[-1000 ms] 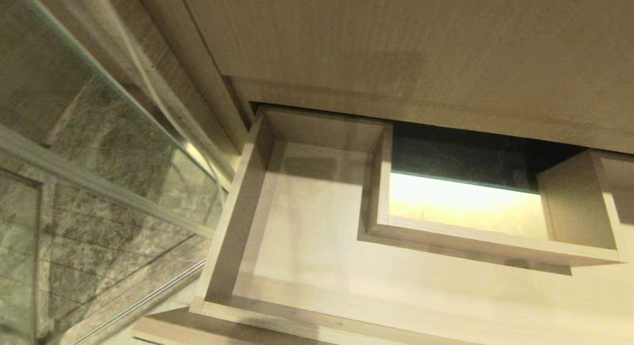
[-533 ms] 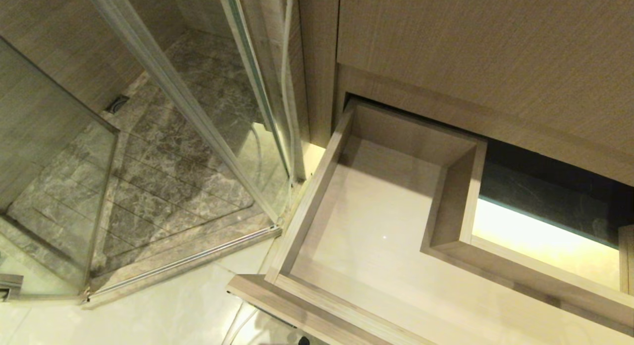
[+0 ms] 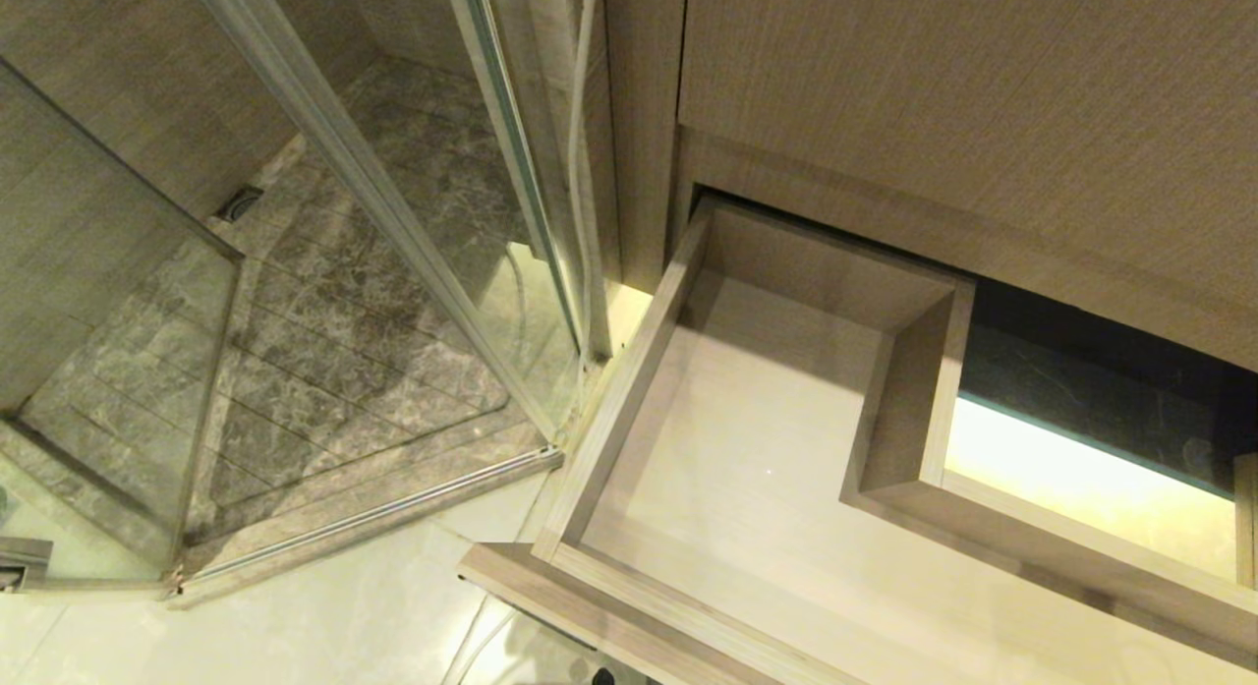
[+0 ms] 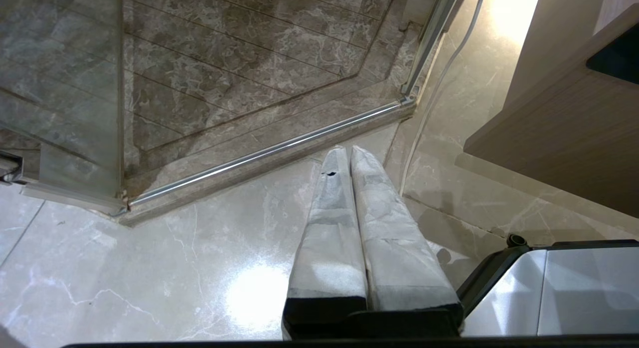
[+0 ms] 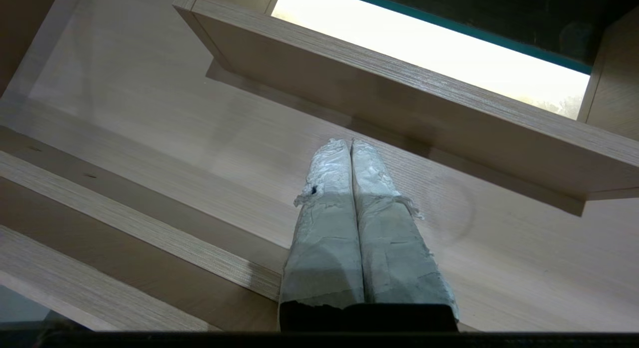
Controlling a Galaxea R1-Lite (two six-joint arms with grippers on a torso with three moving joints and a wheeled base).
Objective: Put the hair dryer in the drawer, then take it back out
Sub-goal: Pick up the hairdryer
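Your right gripper point(image 5: 351, 144) hangs pressed shut and empty over the open drawer point(image 3: 609, 425); your left gripper point(image 4: 348, 151), also shut, hangs over the floor point(image 4: 150, 268) by the shower glass point(image 3: 118, 272). Your head view has swung left since a second ago. The hair dryer appears in no view, so find it first.
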